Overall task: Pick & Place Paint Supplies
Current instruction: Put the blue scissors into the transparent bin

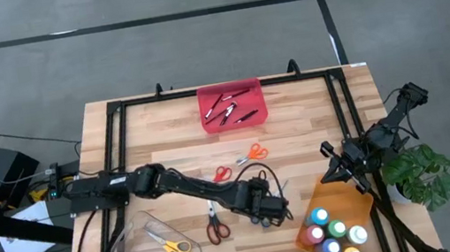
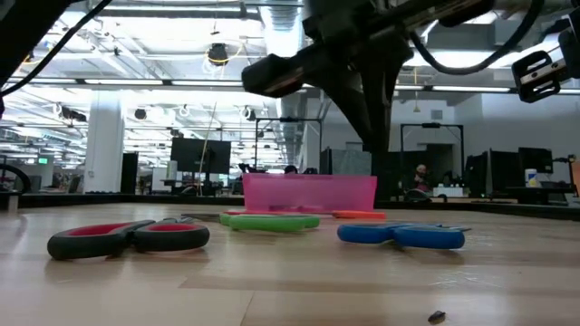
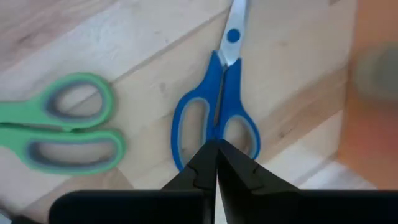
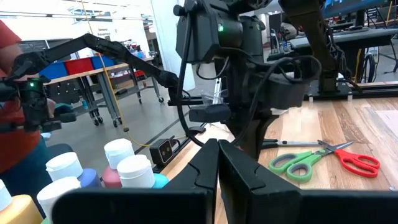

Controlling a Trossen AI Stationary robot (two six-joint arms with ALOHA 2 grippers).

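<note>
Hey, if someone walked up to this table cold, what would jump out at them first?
Probably the left arm stretched to mid-table, its shut left gripper poised just over the handles of the blue scissors, with green scissors beside them. Next, the orange tray of white-capped paint bottles at the near right corner, where the shut right gripper waits, and the red tray of brushes at the far edge.

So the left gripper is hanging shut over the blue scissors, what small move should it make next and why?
Probably open up first. The left gripper is shut and sits just above the handles of the blue scissors, which lie flat on the table, untouched. Shut, it cannot straddle a handle, so I'd spread the fingers before lowering. The right gripper waits shut by the paint bottles.
</note>
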